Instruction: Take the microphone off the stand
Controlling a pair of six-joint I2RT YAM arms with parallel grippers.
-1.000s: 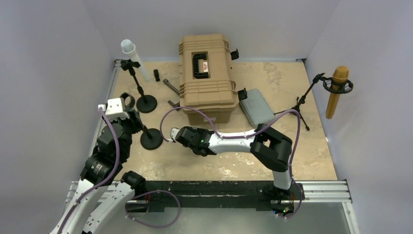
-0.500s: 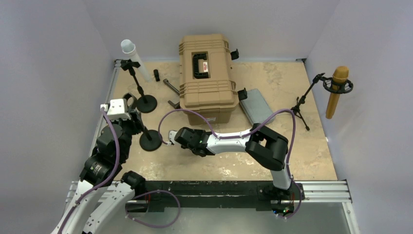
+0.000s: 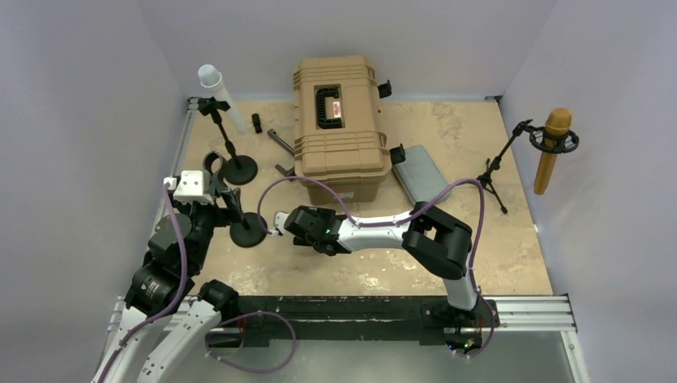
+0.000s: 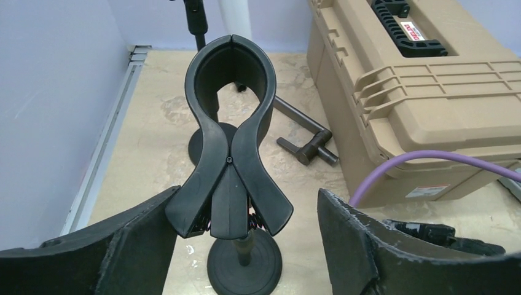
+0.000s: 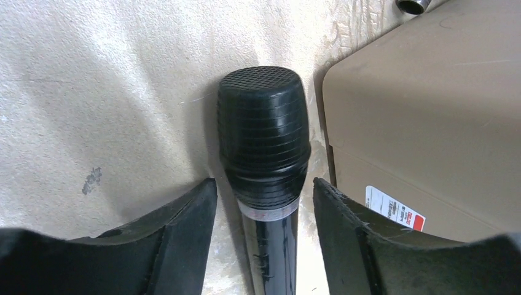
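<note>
Pointing its mesh-domed head toward 12 o'clock in the right wrist view, the black handheld microphone [image 5: 264, 141] sits between the fingers of the right gripper [image 5: 264, 184]. Those fingers are spread, with a strip of speckled beige tabletop [image 5: 110, 92] showing on either side of the barrel. The microphone appears to lie flat on that surface (its shadow hugs the barrel), just beside the corner of the tan hard plastic case [image 5: 430, 104] at 2 o'clock.

From above, the right arm's wrist covers the microphone. The gripper's white camera bracket shows there, close to the disc foot of the black round-based stand [image 3: 248, 231] at 8 o'clock on the table.

The left wrist view shows the stand's top instead. Its black spring clip [image 4: 230, 178] has its ring closed at 12 o'clock and its handles flared at 6. The clip stands between the fingers of the left gripper [image 4: 246, 193], which are wide apart on either side of the handles. A purple cable [image 4: 424, 157] curves in at 4 o'clock.
</note>
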